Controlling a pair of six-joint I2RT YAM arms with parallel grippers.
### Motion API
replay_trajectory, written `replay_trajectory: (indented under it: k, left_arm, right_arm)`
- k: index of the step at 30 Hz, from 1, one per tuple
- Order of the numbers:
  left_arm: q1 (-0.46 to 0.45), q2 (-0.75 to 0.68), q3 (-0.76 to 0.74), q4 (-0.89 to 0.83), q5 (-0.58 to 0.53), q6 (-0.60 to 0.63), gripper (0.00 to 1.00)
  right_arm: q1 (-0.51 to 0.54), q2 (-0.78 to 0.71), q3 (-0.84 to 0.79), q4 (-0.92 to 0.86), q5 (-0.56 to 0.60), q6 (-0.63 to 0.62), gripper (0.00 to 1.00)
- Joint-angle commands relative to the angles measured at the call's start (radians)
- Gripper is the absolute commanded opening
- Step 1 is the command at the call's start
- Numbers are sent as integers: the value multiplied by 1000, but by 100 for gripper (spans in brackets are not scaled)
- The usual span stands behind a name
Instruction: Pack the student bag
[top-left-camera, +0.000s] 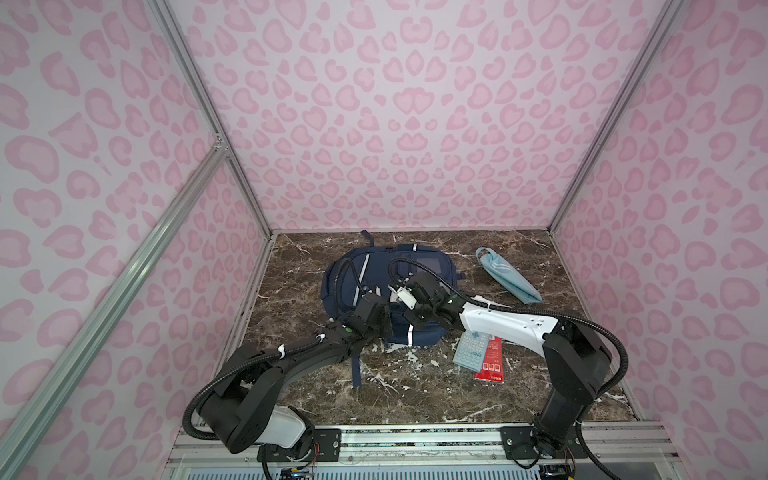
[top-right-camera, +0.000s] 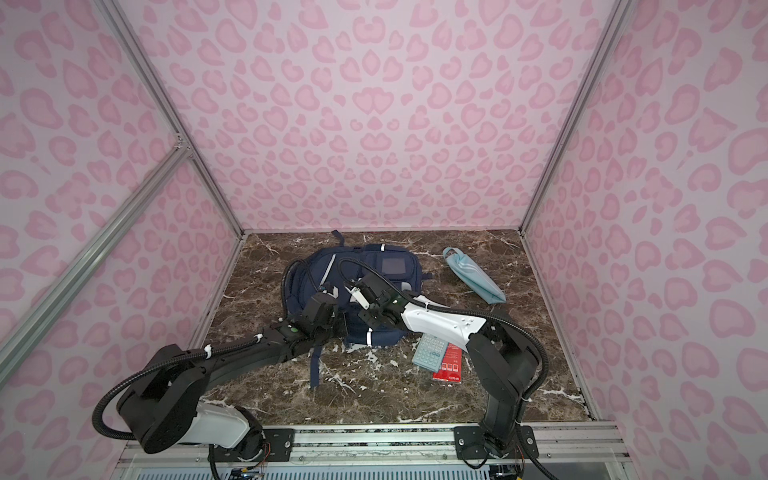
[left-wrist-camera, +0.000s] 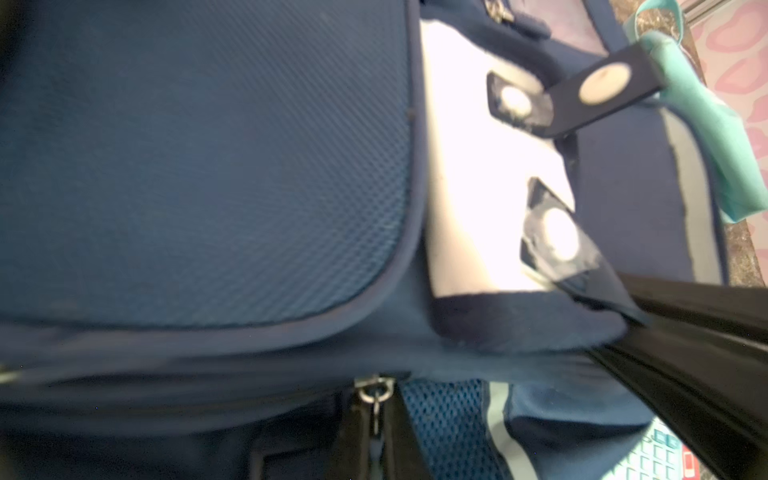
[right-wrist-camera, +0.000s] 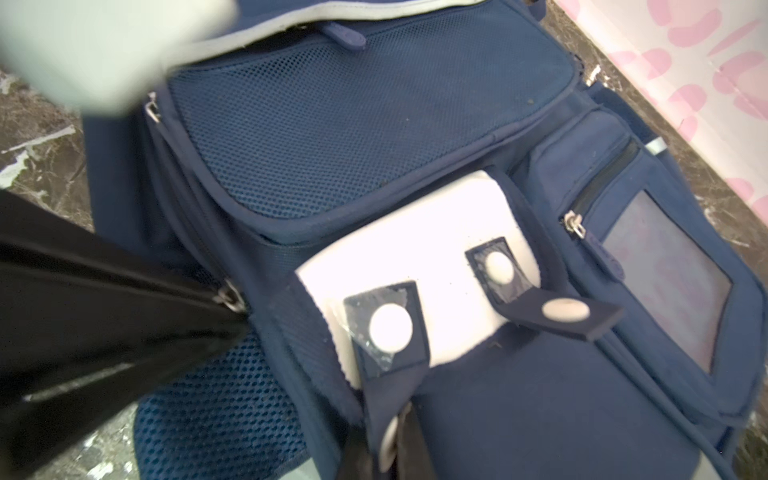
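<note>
Nothing looks packed yet. Our left tool (left-wrist-camera: 376, 409) is pinched on a zipper pull (left-wrist-camera: 375, 392) of the student bag (top-left-camera: 438, 257), which lies flat at the back middle of the surface (top-left-camera: 415, 395); our right tool (right-wrist-camera: 395, 440) is clamped on a snap strap (right-wrist-camera: 384, 395) (opening comes first, we judge). Right of the bag, calculator (top-left-camera: 471, 349), red booklet (top-left-camera: 492, 361) and blue pouch (top-left-camera: 509, 276) lie outside it, unpacked.

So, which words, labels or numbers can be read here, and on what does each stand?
Red packet: white print and icons, too small to read.
Calculator: key markings, too blurred to read.
Student bag and light blue pouch: no text visible.
Nothing can be quoted.
</note>
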Motion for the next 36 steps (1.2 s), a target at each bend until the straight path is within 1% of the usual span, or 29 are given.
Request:
replay_trajectory:
  k: [1, 6, 10, 12, 13, 14, 15, 16, 17, 18, 19, 21, 22, 23, 25, 27, 31, 33, 36]
  left_arm:
    - [37, -40, -4, -53, -91, 40, 3]
    - [153, -78, -26, -85, -19, 78, 3]
    - [167, -169, -44, -133, -32, 95, 3]
    - [167, -222, -55, -139, 11, 90, 3]
    - [167, -249, -57, -142, 41, 82, 3]
    - [165, -271, -59, -144, 72, 71, 3]
    - [164, -290, -62, -143, 99, 64, 3]
    - [161, -307, -60, -142, 133, 59, 3]
    - [158, -318, -57, -144, 165, 54, 3]
    - [155, -324, -50, -147, 188, 52, 3]
    - [152, -328, -42, -152, 213, 50, 3]
    - [136, -329, -18, -170, 235, 44, 3]
    - [127, -332, -11, -176, 245, 39, 3]
    - [117, -335, -3, -180, 259, 34, 3]
    - [103, -346, 4, -190, 270, 26, 3]
    - [98, -363, 8, -205, 271, 24, 3]
    - [97, -407, -7, -228, 254, 13, 3]
    - [96, -421, -19, -229, 255, 9, 3]
    - [96, -417, -36, -230, 240, 7, 3]
  right_arm:
    - [-20, -24, -34, -24, 31, 9, 0]
    - [-66, -52, -48, -22, 26, 9, 0]
    - [-115, -55, -45, -19, 46, 31, 0]
    - [-137, -46, -34, -18, 56, 49, 0]
    - [-144, -46, -32, -9, 42, 55, 0]
    - [-146, -48, -33, -1, 27, 60, 12]
    - [-142, -53, -32, 1, -1, 59, 38]
    - [-128, -67, -33, 5, -42, 47, 55]
    - [-105, -87, -43, 21, -61, 39, 65]
    - [-83, -108, -54, 37, -80, 33, 78]
    - [-61, -127, -62, 52, -124, 23, 90]
    - [-31, -150, -62, 69, -204, 8, 90]
    - [-16, -152, -64, 88, -253, -6, 89]
    - [5, -148, -62, 106, -270, -15, 87]
    - [50, -121, -53, 126, -261, -53, 82]
    - [84, -69, -18, 108, -243, -78, 77]
    - [93, 12, 13, 88, -255, -78, 65]
    - [91, 21, -2, 106, -232, -71, 53]
    - [97, 16, -17, 121, -209, -72, 31]
